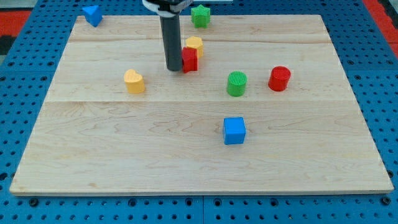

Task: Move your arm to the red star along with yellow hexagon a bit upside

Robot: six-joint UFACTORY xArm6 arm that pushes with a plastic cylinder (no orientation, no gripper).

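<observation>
The red star (190, 60) sits in the upper middle of the board, touching the yellow hexagon (195, 44), which lies just above and to its right. My tip (173, 68) rests on the board directly against the red star's left side. The rod rises straight up from there toward the view's top.
A yellow heart (134, 81) lies to the left. A green cylinder (237, 83) and a red cylinder (280, 78) lie to the right. A blue cube (234, 130) is lower middle. A green star (200, 15) and a blue block (92, 14) sit at the board's top edge (261, 16).
</observation>
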